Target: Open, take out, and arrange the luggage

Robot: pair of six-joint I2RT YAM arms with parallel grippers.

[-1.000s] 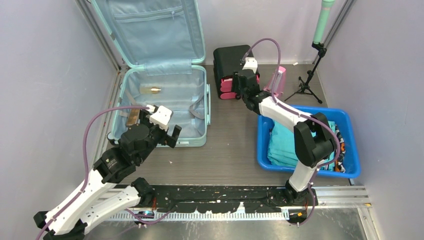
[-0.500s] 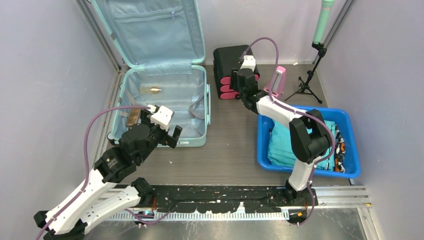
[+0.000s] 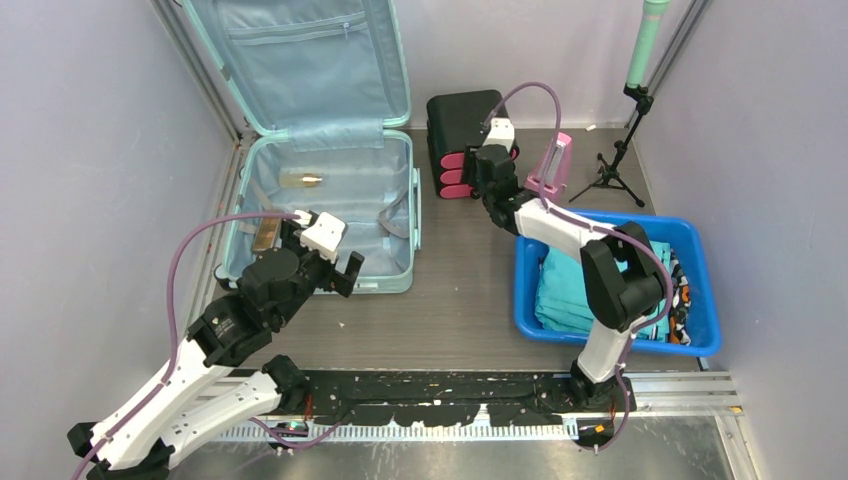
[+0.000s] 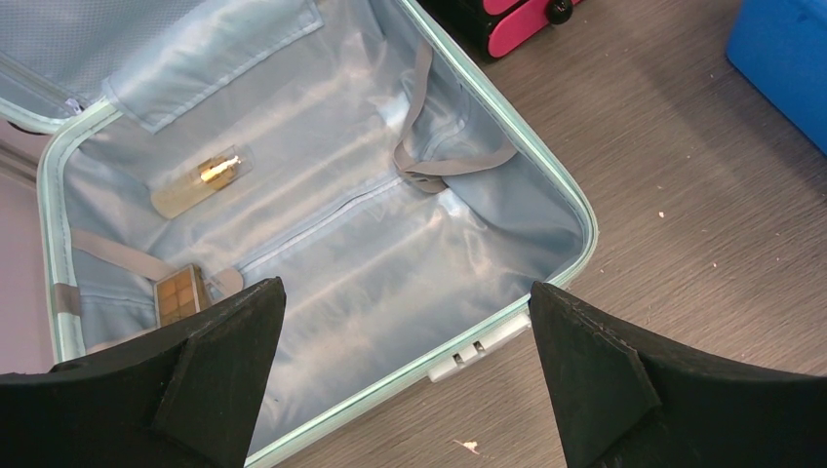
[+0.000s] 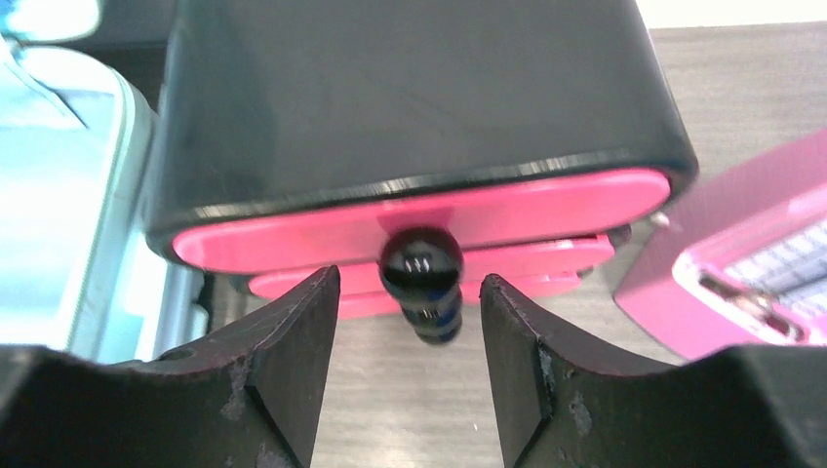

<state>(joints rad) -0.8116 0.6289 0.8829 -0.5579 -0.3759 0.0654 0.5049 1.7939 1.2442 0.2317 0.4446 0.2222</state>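
Observation:
The luggage (image 3: pixel 413 210), a pale mint-green suitcase, lies open at the back left with its lid leaning on the wall. Its light blue lining (image 4: pixel 390 234) holds a clear bottle with a gold cap (image 4: pixel 200 180) and a small brown-gold case (image 4: pixel 180 297). My left gripper (image 3: pixel 325 262) hangs wide open above the suitcase's near rim (image 4: pixel 405 288), holding nothing. My right gripper (image 3: pixel 470 172) is open at the front of a black drawer box (image 3: pixel 460 115). A black knob (image 5: pixel 419 261) on its pink drawers sits between the fingertips, touching neither.
A pink drawer-like tray (image 3: pixel 553 165) stands on edge right of the drawer box. A blue tub (image 3: pixel 700 290) with teal cloth (image 3: pixel 570 290) is at the right. A tripod stand (image 3: pixel 615 165) is at the back right. Walls close in both sides.
My right gripper has shifted slightly in front of the drawer box and its jaws have widened a little. The left arm and the luggage have not moved.

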